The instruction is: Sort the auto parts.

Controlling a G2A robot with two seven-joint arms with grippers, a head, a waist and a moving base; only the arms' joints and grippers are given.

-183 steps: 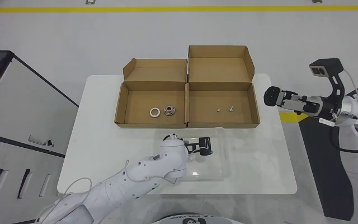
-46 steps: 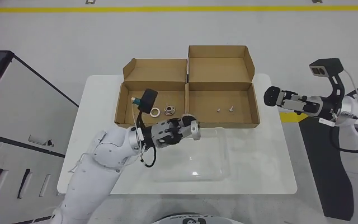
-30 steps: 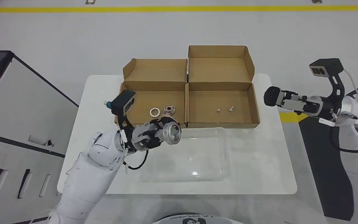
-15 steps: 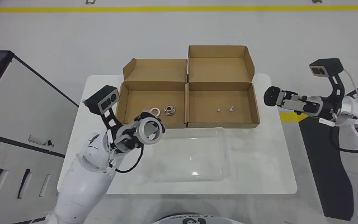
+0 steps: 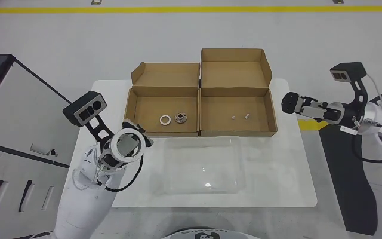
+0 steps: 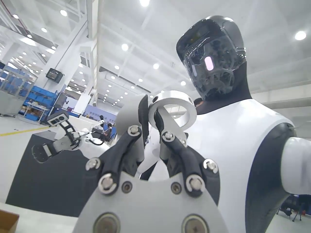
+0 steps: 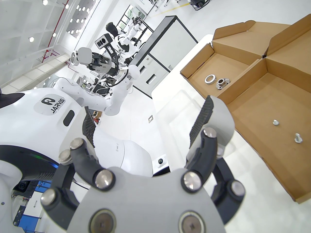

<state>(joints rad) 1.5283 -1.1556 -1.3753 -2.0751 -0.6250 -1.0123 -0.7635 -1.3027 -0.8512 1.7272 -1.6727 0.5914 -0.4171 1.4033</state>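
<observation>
Left gripper (image 6: 150, 117) — fingers clenched on metal ring (image 6: 171, 96), aloft at 9 o'clock of the worktop (image 5: 280, 173). Right gripper (image 7: 148, 107) — fingers released, beyond worktop edge, 3 o'clock.

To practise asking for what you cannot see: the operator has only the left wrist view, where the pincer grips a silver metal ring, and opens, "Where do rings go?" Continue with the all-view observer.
Observer: Another silver metal ring lies in the brown cardboard box on the robot's left, beside a flanged metal hub.
Operator: And the other box?
Observer: The right cardboard box holds two small silver bolts.
Operator: Right pincer?
Observer: The right pincer is open and empty beside that box.
</observation>
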